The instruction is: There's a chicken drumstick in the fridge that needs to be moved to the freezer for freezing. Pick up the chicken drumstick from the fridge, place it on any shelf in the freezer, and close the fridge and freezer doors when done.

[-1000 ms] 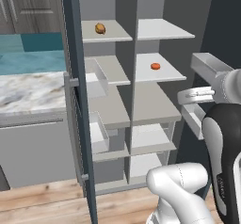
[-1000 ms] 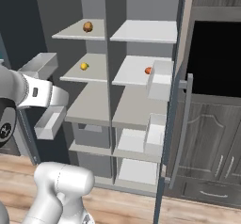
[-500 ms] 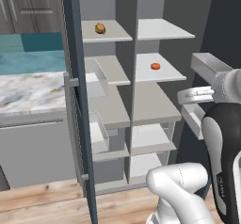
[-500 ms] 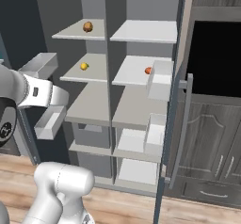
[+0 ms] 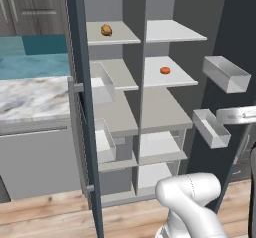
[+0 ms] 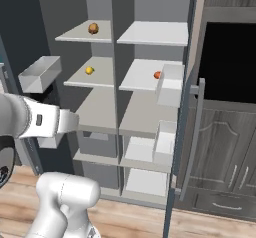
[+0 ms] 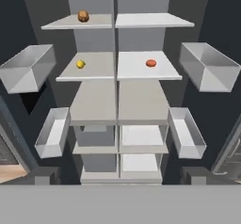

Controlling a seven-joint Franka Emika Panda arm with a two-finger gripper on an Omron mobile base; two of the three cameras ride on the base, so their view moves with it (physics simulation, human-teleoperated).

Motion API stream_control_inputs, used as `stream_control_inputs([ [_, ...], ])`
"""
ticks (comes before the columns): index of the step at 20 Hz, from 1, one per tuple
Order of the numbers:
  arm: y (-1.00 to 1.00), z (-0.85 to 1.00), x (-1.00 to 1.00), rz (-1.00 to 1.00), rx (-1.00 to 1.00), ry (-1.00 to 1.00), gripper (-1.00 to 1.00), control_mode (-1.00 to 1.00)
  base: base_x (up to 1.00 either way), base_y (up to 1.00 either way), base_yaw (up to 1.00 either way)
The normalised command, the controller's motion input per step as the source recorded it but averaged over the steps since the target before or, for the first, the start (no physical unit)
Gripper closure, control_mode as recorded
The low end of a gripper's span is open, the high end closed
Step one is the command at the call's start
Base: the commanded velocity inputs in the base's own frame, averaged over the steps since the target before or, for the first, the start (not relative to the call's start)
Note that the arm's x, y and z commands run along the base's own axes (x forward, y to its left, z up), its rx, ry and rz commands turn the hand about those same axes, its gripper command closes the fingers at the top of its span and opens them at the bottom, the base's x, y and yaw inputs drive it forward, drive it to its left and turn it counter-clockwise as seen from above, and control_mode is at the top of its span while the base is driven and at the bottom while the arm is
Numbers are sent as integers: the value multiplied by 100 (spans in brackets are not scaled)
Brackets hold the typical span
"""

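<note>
The gripper (image 7: 120, 178) hangs back from the open unit with its fingers spread wide and nothing between them. In the hand view it faces the central divider squarely. Beyond it, both doors stand swung out. The chicken drumstick (image 7: 83, 16) lies far back at about 11 o'clock, on the top shelf (image 7: 63, 24) of the left-hand half. It looks too rounded to give a long axis. A reach would have to climb and veer left.
</note>
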Motion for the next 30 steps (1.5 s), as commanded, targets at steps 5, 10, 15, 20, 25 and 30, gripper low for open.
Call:
stream_control_inputs([
  [5, -54, 0, -39, 0, 0, -3, -100, -100, 0, 0, 0],
  [10, -59, 0, -39, 0, 0, -6, -100, -100, 0, 0, 0],
  [15, -78, 0, -2, 0, 0, -14, -100, -100, 0, 0, 0],
  [20, -74, -5, 3, 1, 0, -17, -100, -100, 0, 0, 0],
  [25, -62, -13, 34, 8, 0, -17, -100, -100, 0, 0, 0],
  [30, -47, -17, 55, 18, 2, -12, -100, -100, 0, 0, 0],
])
